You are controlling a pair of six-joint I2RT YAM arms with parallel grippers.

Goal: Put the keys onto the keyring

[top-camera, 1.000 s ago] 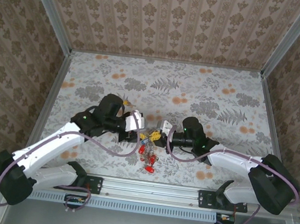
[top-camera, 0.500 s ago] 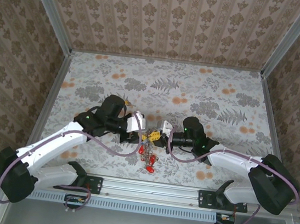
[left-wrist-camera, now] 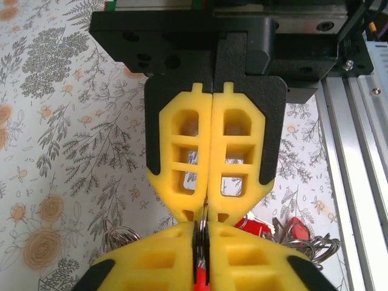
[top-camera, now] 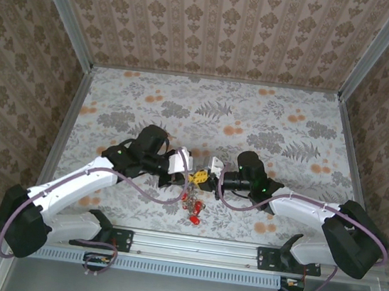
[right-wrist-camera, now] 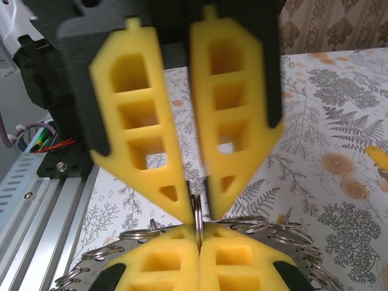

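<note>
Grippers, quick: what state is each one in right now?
Left gripper: closing on the keyring.
Right gripper: shut on the keyring.

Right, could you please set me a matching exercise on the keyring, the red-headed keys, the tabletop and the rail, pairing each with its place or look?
Things:
1. keyring
2. red-headed keys
3. tabletop
4. rail

Descriptions:
A. grey and orange floral pattern
B. plain silver metal, running along the near edge by the arm bases
C. between the tips of the left pincer and the right pincer
D. just on the near side of where the two pincers meet

Pairs: 1-C, 2-D, 3-A, 4-B
</note>
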